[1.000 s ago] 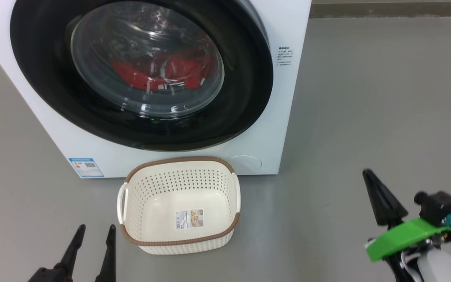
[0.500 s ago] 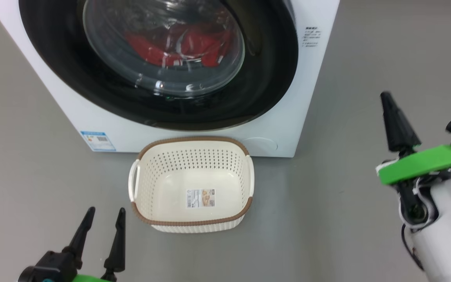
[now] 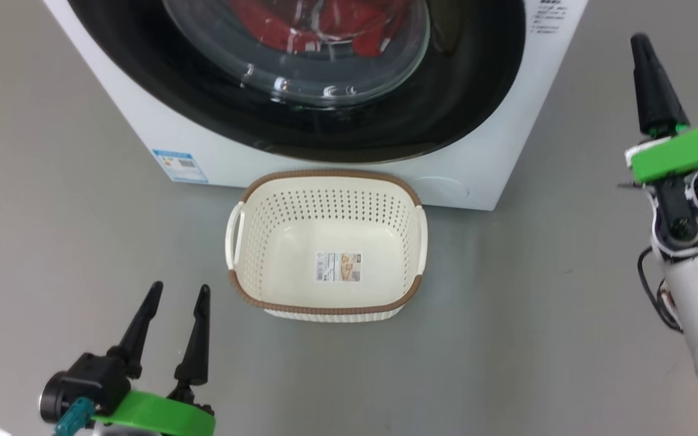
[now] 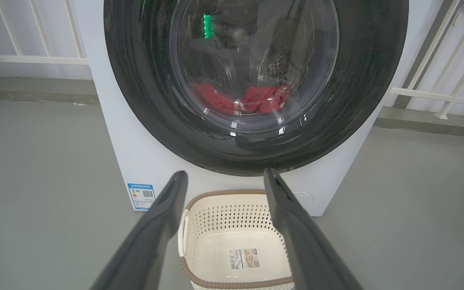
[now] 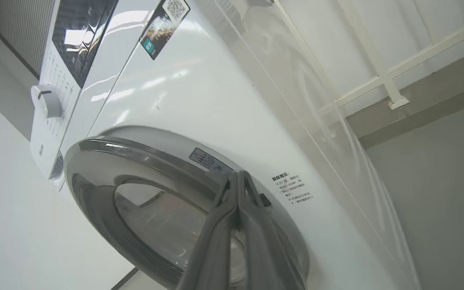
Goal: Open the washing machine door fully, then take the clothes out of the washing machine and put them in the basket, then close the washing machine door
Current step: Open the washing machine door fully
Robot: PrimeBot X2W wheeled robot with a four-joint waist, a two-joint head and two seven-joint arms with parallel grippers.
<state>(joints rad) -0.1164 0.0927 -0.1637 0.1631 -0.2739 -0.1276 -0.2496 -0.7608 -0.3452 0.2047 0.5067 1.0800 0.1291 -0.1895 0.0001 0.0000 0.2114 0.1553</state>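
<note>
Head view crops the washing machine door (image 3: 300, 130) and clothes (image 3: 337, 24).

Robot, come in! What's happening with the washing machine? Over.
Left gripper open, right gripper shut, both empty. Round black-rimmed glass door closed, red clothes inside. Cream plastic basket without clothes. Nothing blocking.

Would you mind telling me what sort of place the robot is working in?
Probably a laundry area, perhaps a balcony or utility space: a white front-loading washing machine stands on a bare grey floor, a cream laundry basket before it, white railings behind.
</note>
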